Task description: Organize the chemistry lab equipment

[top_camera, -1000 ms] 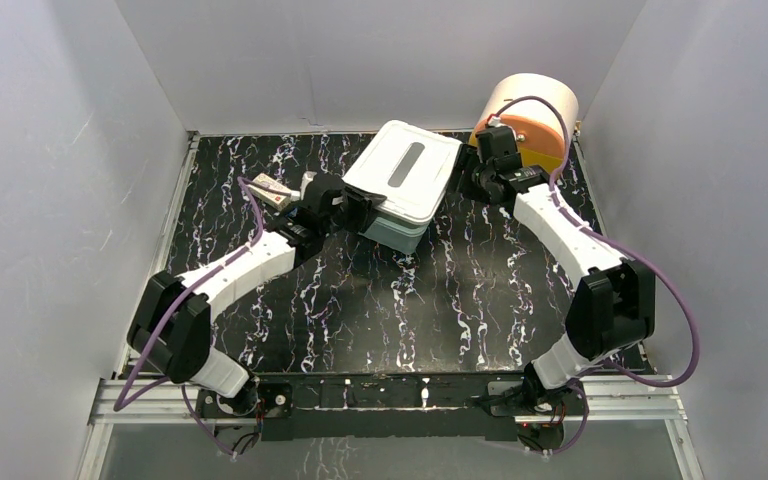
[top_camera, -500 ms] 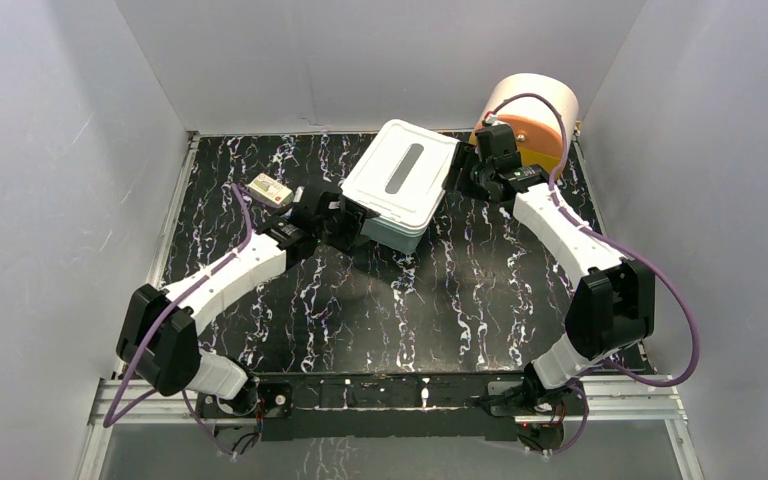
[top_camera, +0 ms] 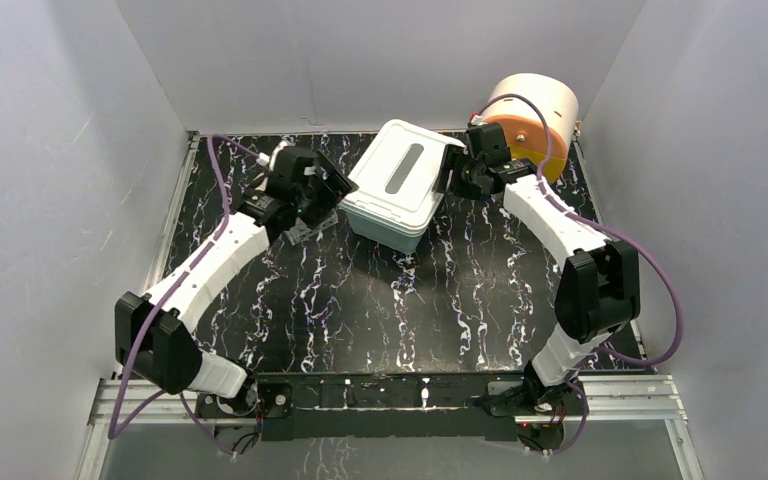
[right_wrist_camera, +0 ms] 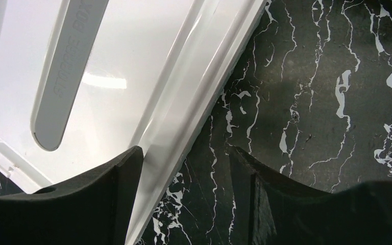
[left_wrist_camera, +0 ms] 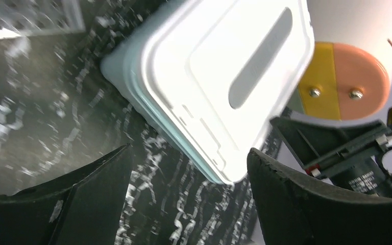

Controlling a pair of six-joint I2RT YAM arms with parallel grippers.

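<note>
A storage box with a closed white lid (top_camera: 400, 178) and pale teal walls stands at the back middle of the table. My left gripper (top_camera: 332, 190) is open and empty, just left of the box; in the left wrist view (left_wrist_camera: 190, 150) the box's near corner (left_wrist_camera: 219, 168) lies between the fingers, further off. My right gripper (top_camera: 452, 172) is open at the box's right edge; in the right wrist view (right_wrist_camera: 185, 150) the lid's rim (right_wrist_camera: 184, 132) runs between the fingers. A grey perforated tube rack (left_wrist_camera: 30, 18) lies left of the box. The other lab items are hidden.
A white cylinder with an orange face (top_camera: 530, 118) stands at the back right corner, close behind my right gripper; it also shows in the left wrist view (left_wrist_camera: 352, 76). White walls enclose the black marbled table (top_camera: 410, 300) on three sides.
My left arm has swung left and back from the box's front-left corner, and now covers the small rack. My right gripper has moved slightly left over the lid's edge.
</note>
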